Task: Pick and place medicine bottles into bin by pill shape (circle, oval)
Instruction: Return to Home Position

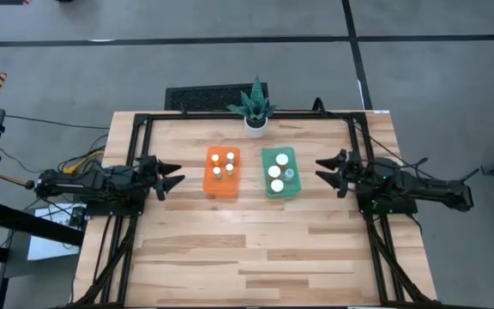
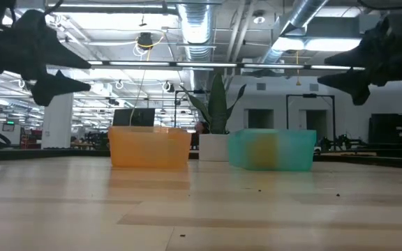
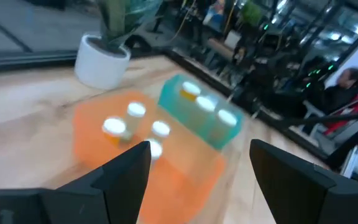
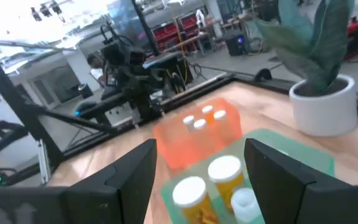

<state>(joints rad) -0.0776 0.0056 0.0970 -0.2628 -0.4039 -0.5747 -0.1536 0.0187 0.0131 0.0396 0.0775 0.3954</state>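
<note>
The orange bin [image 1: 222, 171] holds several small white-capped bottles [image 1: 223, 165]; the green bin [image 1: 279, 172] beside it holds three wider bottles [image 1: 276, 178] and a bluish-clear [image 1: 288, 174] one. Both bins stand on the table's far middle. My left gripper [image 1: 175, 175] is open and empty, left of the orange bin and above the table. My right gripper [image 1: 322, 169] is open and empty, right of the green bin. The left wrist view shows the orange bin [image 3: 135, 146] near and the green bin [image 3: 201, 118] beyond. The right wrist view shows the green bin's bottles [image 4: 207, 180] near and the orange bin [image 4: 197, 130] beyond.
A white plant pot [image 1: 255, 123] with a spiky green plant stands at the table's far edge, behind the bins. A black frame [image 1: 144, 129] runs along the table's sides and back. A person [image 3: 347, 84] sits in the room beyond. The near half of the table is bare wood [image 1: 247, 257].
</note>
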